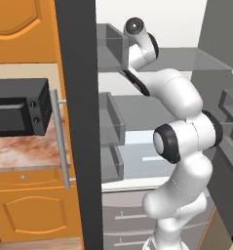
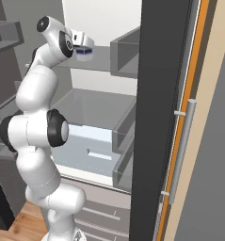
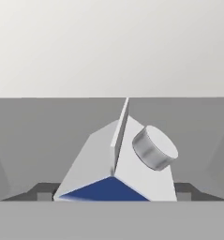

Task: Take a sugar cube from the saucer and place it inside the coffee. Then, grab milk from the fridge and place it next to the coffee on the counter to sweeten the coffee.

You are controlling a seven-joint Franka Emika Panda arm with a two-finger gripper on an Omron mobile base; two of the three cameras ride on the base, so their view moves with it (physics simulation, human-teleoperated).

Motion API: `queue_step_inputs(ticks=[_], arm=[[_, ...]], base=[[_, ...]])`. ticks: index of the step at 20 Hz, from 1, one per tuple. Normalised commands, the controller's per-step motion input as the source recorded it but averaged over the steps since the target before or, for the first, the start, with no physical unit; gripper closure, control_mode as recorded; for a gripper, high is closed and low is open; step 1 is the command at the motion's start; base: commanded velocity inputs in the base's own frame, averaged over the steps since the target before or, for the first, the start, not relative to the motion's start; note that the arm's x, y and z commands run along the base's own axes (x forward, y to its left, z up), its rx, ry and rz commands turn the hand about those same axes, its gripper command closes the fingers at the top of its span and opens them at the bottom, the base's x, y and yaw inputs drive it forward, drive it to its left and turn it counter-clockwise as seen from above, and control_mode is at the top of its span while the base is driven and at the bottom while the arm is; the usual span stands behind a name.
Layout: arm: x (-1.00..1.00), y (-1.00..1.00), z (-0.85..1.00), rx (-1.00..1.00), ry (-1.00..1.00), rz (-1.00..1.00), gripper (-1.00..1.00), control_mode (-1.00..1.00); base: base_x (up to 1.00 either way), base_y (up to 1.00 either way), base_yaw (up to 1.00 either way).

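The fridge point(image 2: 156, 117) stands open, its pale interior and glass shelves in front of me. My arm reaches up to the top glass shelf point(image 2: 104, 59). The milk point(image 3: 113, 159), a white carton with a dark blue band, gabled top and grey round cap, sits very close in the hand view. Both dark fingertips point(image 3: 45, 191) press against its two sides, so my gripper point(image 3: 114, 192) is shut on it. From the right base view the gripper point(image 2: 84, 49) hangs from the white hand with the milk's blue band point(image 2: 86, 53) under it, at shelf height.
The dark fridge door point(image 1: 79, 122) with its silver handle point(image 1: 60, 136) stands edge-on at my left. Beyond it lie the marble counter point(image 1: 15, 151), a black microwave point(image 1: 18, 105) and orange cabinets point(image 1: 30, 210). Grey door bins point(image 1: 110, 122) line the door.
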Motion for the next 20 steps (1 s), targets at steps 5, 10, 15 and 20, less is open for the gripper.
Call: queue_step_inputs(ticks=[5, 10, 15, 20], arm=[[0.0, 0.0, 0.0, 0.0, 0.0, 0.0, 1.0, -1.0], [-0.44, -0.03, 0.0, 0.0, -0.05, 0.0, 1.0, -1.0], [-0.87, -0.27, 0.01, 0.0, -0.13, 0.0, 1.0, -1.0], [-1.0, -0.29, 0.08, 0.03, -0.16, 0.0, 1.0, -1.0]], base=[[0.0, 0.0, 0.0], [0.0, 0.0, 0.0], [0.0, 0.0, 0.0], [0.0, 0.0, 0.0]])
